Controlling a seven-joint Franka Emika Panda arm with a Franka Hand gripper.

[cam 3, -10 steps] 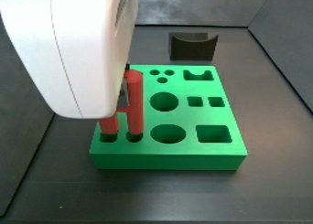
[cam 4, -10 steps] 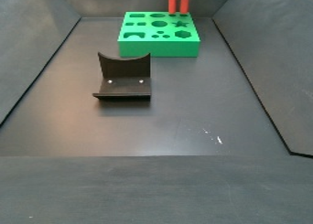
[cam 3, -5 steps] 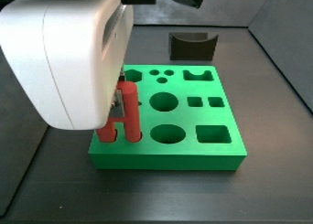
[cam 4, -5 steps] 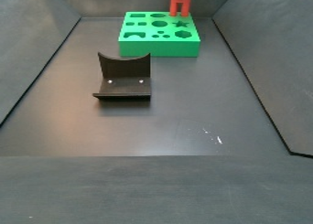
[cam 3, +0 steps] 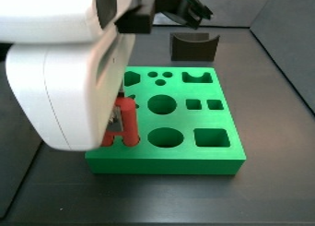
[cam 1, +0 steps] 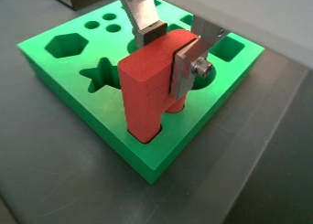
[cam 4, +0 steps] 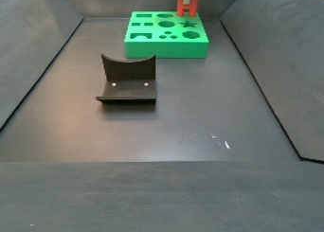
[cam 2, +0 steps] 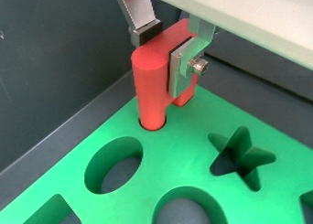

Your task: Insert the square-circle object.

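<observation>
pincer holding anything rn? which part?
Yes. The pincer is shut on the red square-circle object, its fingers clamping the bar's upper end on opposite flat sides, while its legs sit in holes of the green board.

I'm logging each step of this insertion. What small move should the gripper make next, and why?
Probably press straight down a little more before letting go. The gripper, above the green board, holds the red bar between its fingers. In both wrist views the bar's lower end has entered the board's holes, yet most of its length stands above the surface, so it looks only partly seated.
</observation>
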